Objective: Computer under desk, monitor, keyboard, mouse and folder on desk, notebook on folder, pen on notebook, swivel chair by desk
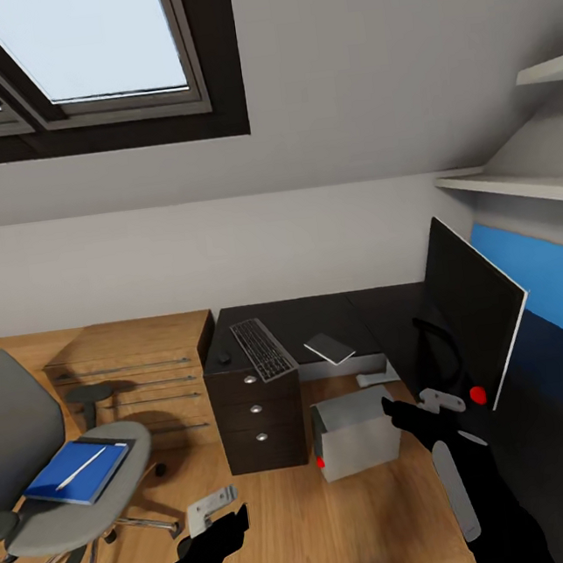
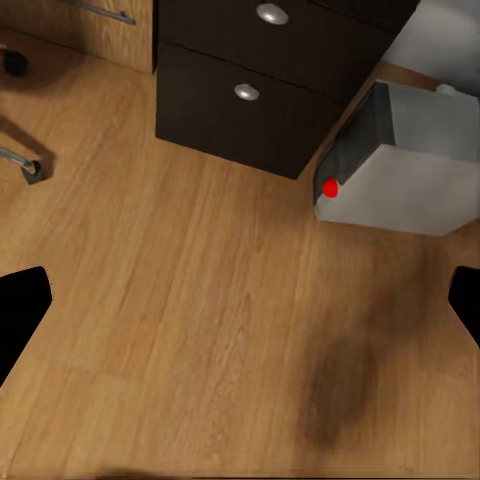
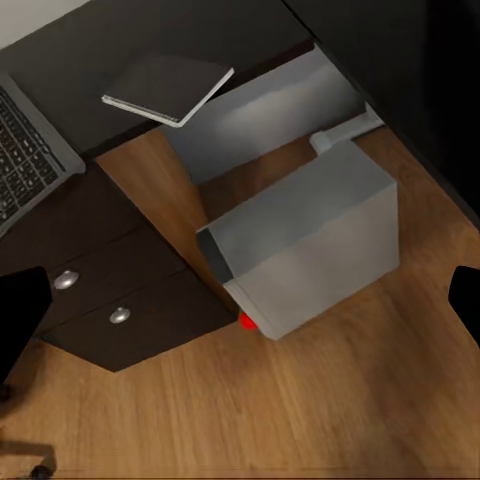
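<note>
Computer [image 1: 356, 435] sits on the wood floor at the worktop [image 1: 321, 316] edge beside the drawer unit [image 1: 258, 416], half out; both grippers, left [image 1: 210, 524] and right [image 1: 411, 406], are apart and empty, so push it squarely under, low and slow.

Pale sloped walls [image 1: 337, 90] carry a dark-framed skylight [image 1: 79, 68] above light wood floor [image 1: 303, 525], beside a wooden dresser [image 1: 133, 361].

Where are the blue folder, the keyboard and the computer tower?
folder [image 1: 72, 475], head view, middle of its blue cover.
keyboard [image 1: 262, 349], head view, centre of the keys.
computer [image 3: 320, 250], right wrist view, its grey side panel.
</note>
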You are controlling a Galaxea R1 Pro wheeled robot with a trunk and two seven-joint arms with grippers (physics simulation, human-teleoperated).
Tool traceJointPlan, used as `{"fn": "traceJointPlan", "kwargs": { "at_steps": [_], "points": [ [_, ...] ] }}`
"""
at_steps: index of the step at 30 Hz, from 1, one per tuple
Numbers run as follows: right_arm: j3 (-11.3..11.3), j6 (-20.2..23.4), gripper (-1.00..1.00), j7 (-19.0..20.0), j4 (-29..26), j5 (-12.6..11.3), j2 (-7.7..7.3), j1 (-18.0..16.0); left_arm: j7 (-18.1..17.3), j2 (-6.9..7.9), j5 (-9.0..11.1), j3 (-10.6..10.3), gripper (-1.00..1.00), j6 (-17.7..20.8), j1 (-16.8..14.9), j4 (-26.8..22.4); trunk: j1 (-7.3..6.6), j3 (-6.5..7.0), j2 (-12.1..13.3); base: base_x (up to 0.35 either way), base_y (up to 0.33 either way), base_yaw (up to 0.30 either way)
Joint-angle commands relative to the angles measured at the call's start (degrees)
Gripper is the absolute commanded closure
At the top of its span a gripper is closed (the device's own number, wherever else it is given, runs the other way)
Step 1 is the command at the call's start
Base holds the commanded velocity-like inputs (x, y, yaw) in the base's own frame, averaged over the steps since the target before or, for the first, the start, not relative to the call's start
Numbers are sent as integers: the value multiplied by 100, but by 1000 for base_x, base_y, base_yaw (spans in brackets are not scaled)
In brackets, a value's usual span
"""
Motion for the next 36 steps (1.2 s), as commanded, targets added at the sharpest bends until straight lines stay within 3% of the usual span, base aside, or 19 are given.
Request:
{"fn": "traceJointPlan", "kwargs": {
  "at_steps": [1, 16, 32, 36],
  "points": [
    [-4, 24, -100, -41, -2, -65, 1, -4, 53, 8, 61, 3, -100, 6, -4, 13, -21, 11, 35, 0, 0, 0],
    [-138, 15, -100, -81, 25, -38, -39, -4, 56, 25, 33, -25, -100, -16, -6, 175, -65, 47, 115, 0, 0, -119],
    [-196, 2, -100, -84, 27, -38, -46, -4, 55, 26, 34, -27, -100, -7, -6, 171, -65, 47, 115, 0, 0, -10],
    [-311, -88, -100, -84, 31, -32, -82, -4, 55, 26, 35, -27, -100, -6, -6, 168, -65, 47, 115, 0, 0, -24]
  ]
}}
